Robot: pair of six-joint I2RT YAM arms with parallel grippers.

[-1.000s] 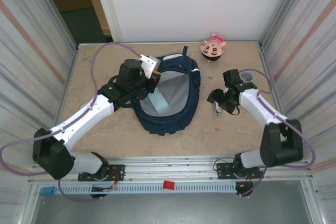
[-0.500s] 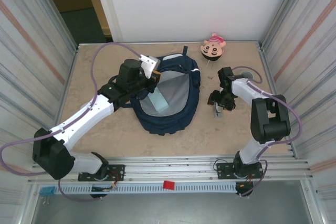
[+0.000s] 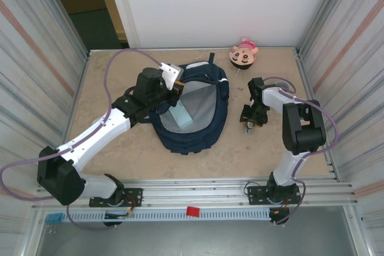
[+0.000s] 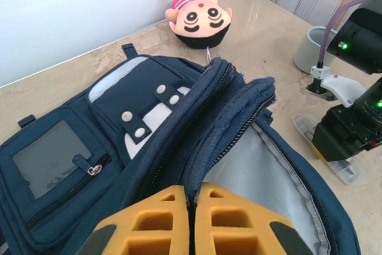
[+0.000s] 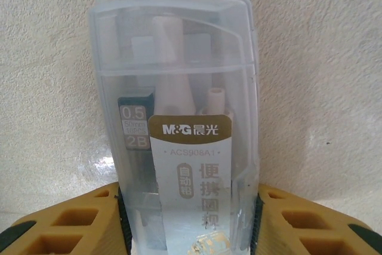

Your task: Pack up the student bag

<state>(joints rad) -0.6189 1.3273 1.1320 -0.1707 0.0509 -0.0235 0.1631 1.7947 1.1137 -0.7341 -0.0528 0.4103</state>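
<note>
The student bag (image 3: 193,138) lies open in the middle of the table, its grey lining up; the left wrist view shows its navy front pockets (image 4: 137,106). My left gripper (image 3: 176,90) is shut on the rim of the bag's opening (image 4: 192,198), holding it up. A light blue flat item (image 3: 180,115) lies inside. To the right of the bag, my right gripper (image 3: 249,118) points down at a clear plastic pencil-lead case (image 5: 179,88) lying on the table. Its yellow fingers (image 5: 83,219) press both sides of the case (image 3: 248,126).
A pink-and-tan plush head (image 3: 243,55) sits at the back edge of the table, also in the left wrist view (image 4: 197,19). A white cup (image 4: 316,43) stands behind the right arm. Corrugated metal walls close in both sides.
The right gripper shifted slightly left and lower and its jaws closed in on the clear case. The right arm's elbow swung inward. The left arm and the bag stayed still.
</note>
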